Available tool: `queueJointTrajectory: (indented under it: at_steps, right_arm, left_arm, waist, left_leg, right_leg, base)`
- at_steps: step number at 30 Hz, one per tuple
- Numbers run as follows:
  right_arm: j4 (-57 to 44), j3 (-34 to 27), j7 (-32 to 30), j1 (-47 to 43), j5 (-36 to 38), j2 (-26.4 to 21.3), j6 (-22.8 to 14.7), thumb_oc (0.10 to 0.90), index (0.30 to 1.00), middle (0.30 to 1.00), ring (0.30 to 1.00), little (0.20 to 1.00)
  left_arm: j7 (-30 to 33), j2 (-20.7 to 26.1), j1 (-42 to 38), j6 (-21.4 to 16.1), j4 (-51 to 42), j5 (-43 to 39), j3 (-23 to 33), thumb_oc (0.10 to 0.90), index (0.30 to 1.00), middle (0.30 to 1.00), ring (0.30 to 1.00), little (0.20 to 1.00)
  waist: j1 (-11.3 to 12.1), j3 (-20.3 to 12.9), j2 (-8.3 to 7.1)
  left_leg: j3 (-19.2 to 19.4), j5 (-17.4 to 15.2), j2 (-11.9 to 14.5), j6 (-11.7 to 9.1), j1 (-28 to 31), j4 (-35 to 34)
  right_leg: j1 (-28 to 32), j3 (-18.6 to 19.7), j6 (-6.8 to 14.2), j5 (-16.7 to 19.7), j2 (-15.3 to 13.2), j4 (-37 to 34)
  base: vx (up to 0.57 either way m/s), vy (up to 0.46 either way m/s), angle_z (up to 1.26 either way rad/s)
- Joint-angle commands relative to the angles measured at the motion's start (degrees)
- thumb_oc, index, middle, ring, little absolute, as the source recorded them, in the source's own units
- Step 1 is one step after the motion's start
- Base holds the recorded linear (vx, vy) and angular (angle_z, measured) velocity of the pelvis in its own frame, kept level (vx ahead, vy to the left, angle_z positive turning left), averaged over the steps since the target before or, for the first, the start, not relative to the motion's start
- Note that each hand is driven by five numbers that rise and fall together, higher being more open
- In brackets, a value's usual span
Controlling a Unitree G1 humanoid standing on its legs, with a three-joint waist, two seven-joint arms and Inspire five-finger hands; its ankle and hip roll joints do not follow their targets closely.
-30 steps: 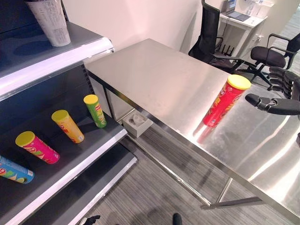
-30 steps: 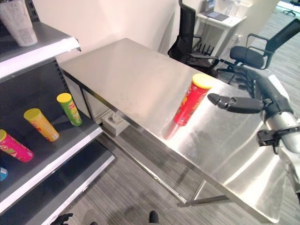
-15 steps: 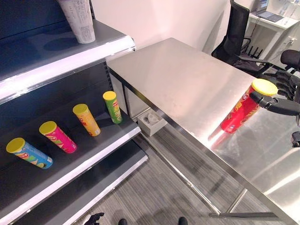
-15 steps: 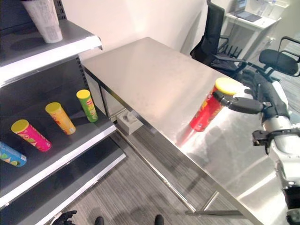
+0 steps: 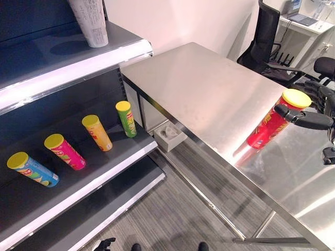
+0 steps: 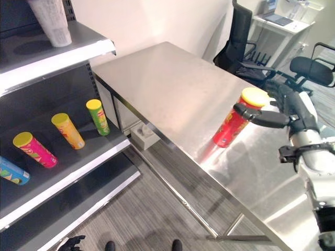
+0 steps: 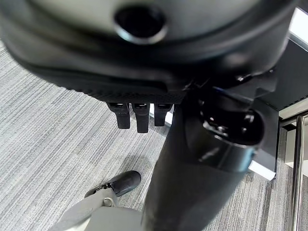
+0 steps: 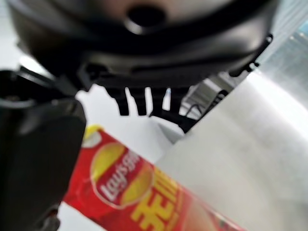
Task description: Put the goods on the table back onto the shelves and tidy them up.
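A steel worktop point(image 5: 209, 89) runs from the centre of the frame down to the lower right. The dark shelves point(image 5: 78, 172) fill the left side, with a pale-edged upper shelf point(image 5: 78, 65) across the upper left.

On the upper shelf stands a tall white printed container point(image 5: 89, 21), at the top edge of the frame. On the lower shelf, four lidded tubes stand in a row that steps down toward the lower left: a green tube point(image 5: 125, 118), an orange tube point(image 5: 96, 132), a pink tube point(image 5: 64, 151) and a blue tube point(image 5: 32, 169). They are spaced apart, not touching.

The red tube point(image 5: 272, 120) with a yellow lid stands on the worktop at the right of the frame. The right hand point(image 6: 285, 112) is at its top: the thumb lies across the near side just under the lid and the fingers point(image 5: 316, 94) show curved past its far side, so the hand is held wide about the tube; whether it grips it, I cannot tell. In the right wrist view the red tube point(image 8: 144, 192) shows just beside the thumb.

Black office chairs point(image 5: 261, 42) stand beyond the worktop at the upper right. A small grey box point(image 5: 170, 136) sits on the floor under the worktop's near edge.

The left hand point(image 7: 139, 115) shows in its wrist view over grey carpet, fingers relaxed and holding nothing.
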Motion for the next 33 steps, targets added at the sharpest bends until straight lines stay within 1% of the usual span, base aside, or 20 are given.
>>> queueJointTrajectory:
  at_steps: [1,14,15,26,29,30,31,32,33]
  right_arm:
    - [0.1,-1.9,-2.2,-8.7,-1.1,-1.7,-3.4,0.8,0.9,0.9,0.9,0.9]
    - [-0.5,-0.2,-3.9,-10.9,-3.0,0.9,-3.5,0.8,0.9,0.9,0.9,0.9]
    - [-0.6,0.1,-4.1,-11.2,-3.4,1.2,-3.5,0.4,0.3,0.3,0.3,0.3]
    - [-1.6,-1.4,-5.1,-10.6,-3.9,1.4,-4.0,0.4,0.3,0.3,0.3,0.3]
    - [-4.7,-3.9,-6.1,-9.4,-4.2,2.6,-4.7,0.4,0.3,0.3,0.3,0.3]
    - [-8.0,-6.1,-7.1,-8.0,-5.1,3.9,-5.2,0.4,0.3,0.3,0.3,0.3]
    - [-8.0,-6.1,-7.1,-7.9,-5.1,4.0,-5.2,0.4,0.3,0.3,0.3,0.3]
    - [-12.3,-8.2,-8.1,-7.2,-5.5,6.1,-6.4,0.4,0.3,0.3,0.3,0.3]
    - [-12.4,-8.3,-8.1,-7.1,-5.5,6.1,-6.4,0.4,0.3,0.3,0.3,0.3]
  left_arm:
    - [0.2,2.4,-1.3,-0.8,0.9,1.4,-2.3,0.8,0.9,0.9,0.9,0.9]
    - [0.8,2.5,-1.0,-0.7,1.1,1.2,-1.9,0.8,0.9,0.9,0.9,0.9]
    - [0.8,2.5,-0.9,-0.6,0.8,1.3,-1.9,0.8,0.9,0.9,0.9,0.9]
    - [1.3,2.4,-1.1,-0.4,1.1,1.6,-1.4,0.8,0.9,0.9,0.9,0.9]
    - [1.6,2.3,-1.6,-0.3,1.1,1.7,-0.8,0.8,0.9,0.9,0.9,0.9]
    - [1.8,2.4,-1.7,-0.2,0.8,1.9,-0.2,0.8,0.9,0.9,0.9,0.9]
    - [1.8,2.4,-1.7,-0.2,0.8,1.9,-0.2,0.8,0.9,0.9,0.9,0.9]
    - [2.1,2.3,-1.8,-0.1,1.1,2.2,0.3,0.8,0.9,0.9,0.9,0.9]
    - [2.1,2.3,-1.8,-0.1,1.1,2.2,0.2,0.8,0.9,0.9,0.9,0.9]
  waist:
    - [1.9,-1.5,-2.29]
    - [2.8,-1.2,-2.53]
    - [2.9,-1.2,-2.47]
    - [2.9,-1.4,-2.36]
    - [2.7,-1.7,-2.19]
    - [2.7,-1.9,-1.98]
    - [2.7,-1.9,-1.99]
    - [2.7,-2.0,-1.65]
    - [2.7,-2.0,-1.66]
  left_leg:
    - [3.2,-3.9,-1.3,1.8,-0.1,0.2]
    - [2.9,-3.9,-1.3,1.9,-0.3,0.2]
    - [3.0,-3.9,-1.4,1.9,-0.3,0.2]
    - [2.7,-4.0,-1.4,1.9,0.0,0.2]
    - [2.6,-4.2,-1.3,1.9,0.3,0.2]
    - [2.4,-4.2,-1.2,1.9,0.4,0.2]
    - [2.4,-4.2,-1.2,1.9,0.4,0.2]
    - [2.2,-4.1,-1.2,1.8,0.5,0.2]
    - [2.2,-4.1,-1.2,1.8,0.5,0.2]
  right_leg:
    - [-0.2,-1.0,0.6,-3.7,1.3,0.8]
    - [-0.2,-1.4,0.6,-3.9,1.2,0.8]
    - [-0.2,-1.4,0.6,-3.9,1.2,0.8]
    - [0.2,-1.6,0.6,-4.0,1.2,0.8]
    - [0.6,-1.7,0.5,-4.3,1.2,0.8]
    - [0.8,-1.8,0.4,-4.6,1.2,0.8]
    - [0.8,-1.8,0.4,-4.6,1.2,0.8]
    - [1.1,-1.9,0.2,-4.8,1.4,0.8]
    - [1.1,-1.9,0.2,-4.8,1.4,0.8]
  base:
    - [0.0,0.0,0.0]
    - [0.0,0.0,0.02]
    - [0.0,0.0,0.0]
    - [0.0,0.0,0.0]
    - [0.0,-0.024,0.0]
    - [-0.01,-0.037,0.0]
    - [-0.01,-0.061,0.01]
    - [-0.01,-0.037,0.02]
    - [-0.02,-0.11,0.11]
